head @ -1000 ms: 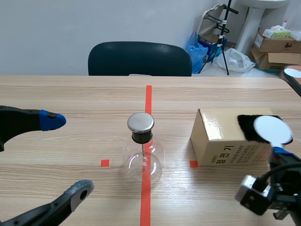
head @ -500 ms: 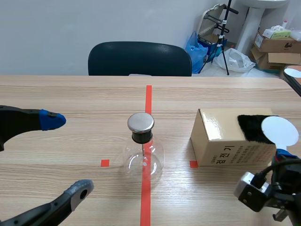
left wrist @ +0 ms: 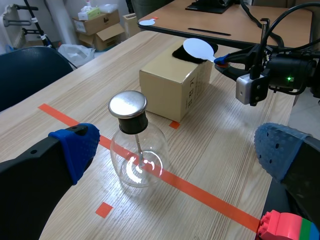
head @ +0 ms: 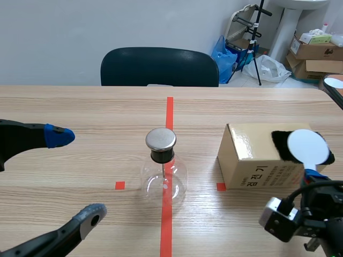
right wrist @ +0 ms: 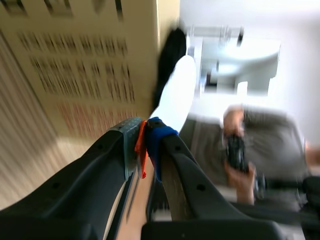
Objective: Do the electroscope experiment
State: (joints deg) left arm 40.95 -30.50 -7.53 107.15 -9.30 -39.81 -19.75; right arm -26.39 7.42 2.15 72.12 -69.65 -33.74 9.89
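Observation:
The electroscope, a clear glass flask [head: 163, 179] with a round metal cap [head: 161, 138], stands on the red centre line. My left gripper [head: 75, 175] is open well to its left; in the left wrist view the flask [left wrist: 137, 157] sits ahead between the spread fingers of my left gripper [left wrist: 177, 141]. A cardboard box [head: 252, 158] carries a black fur cloth [head: 281, 145]. My right gripper [right wrist: 145, 132] is shut on the orange handle of a white disc paddle [head: 306, 145]. The disc [right wrist: 176, 95] lies against the fur [right wrist: 170, 55].
A dark chair [head: 159, 65] stands behind the table's far edge. Cardboard boxes [head: 313, 48] and bags fill the back right corner. A person [right wrist: 245, 145] shows behind the right gripper. A toy brick [left wrist: 282, 227] is near my left gripper's right finger.
The white disc slid to the right over the fur, then back to the left. My right arm shifted a little leftward. The left gripper and flask kept still.

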